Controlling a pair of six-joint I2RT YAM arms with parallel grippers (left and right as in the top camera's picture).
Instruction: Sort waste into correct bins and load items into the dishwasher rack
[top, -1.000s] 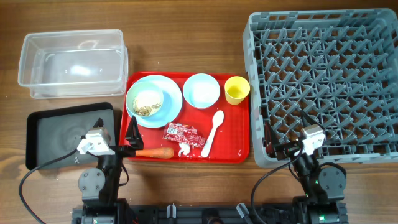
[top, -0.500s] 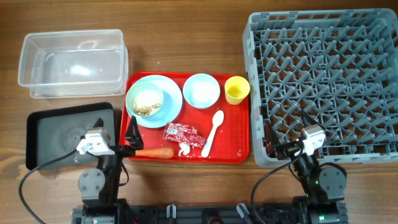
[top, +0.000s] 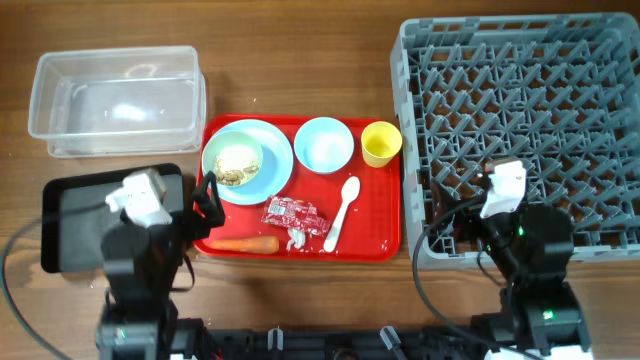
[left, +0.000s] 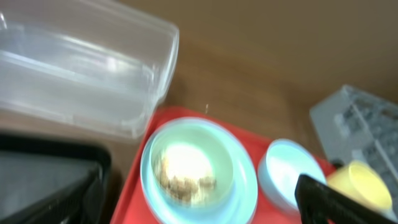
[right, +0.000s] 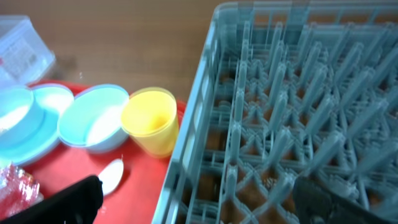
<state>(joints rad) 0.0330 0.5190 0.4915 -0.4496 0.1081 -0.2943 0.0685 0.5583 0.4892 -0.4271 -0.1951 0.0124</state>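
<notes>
On the red tray (top: 385, 215), a pale green bowl (top: 235, 160) with rice-like scraps (left: 183, 177) sits on a light blue plate (top: 272, 170). A light blue bowl (top: 324, 145), yellow cup (top: 380, 143), white spoon (top: 342, 208), red-and-white wrapper (top: 292, 213), tissue (top: 297, 240) and carrot (top: 248, 244) are also there. My left gripper (top: 205, 208) is open and empty at the tray's left edge, near the plate; in the left wrist view (left: 193, 211) its fingers frame the plate. My right gripper (top: 452, 222) is open and empty over the grey rack's (top: 525, 120) front left corner.
The clear tub (top: 115, 100) stands at the back left. The black tray (top: 70, 225) lies in front of it, partly under my left arm. The rack's pegs (right: 292, 124) stand close below my right gripper (right: 202, 208); the cup (right: 149, 118) is just left of the rack wall.
Both arms have lifted and moved away from the table's front edge. My left gripper now sits nearer the plate, my right over the rack's front edge. No object has moved.
</notes>
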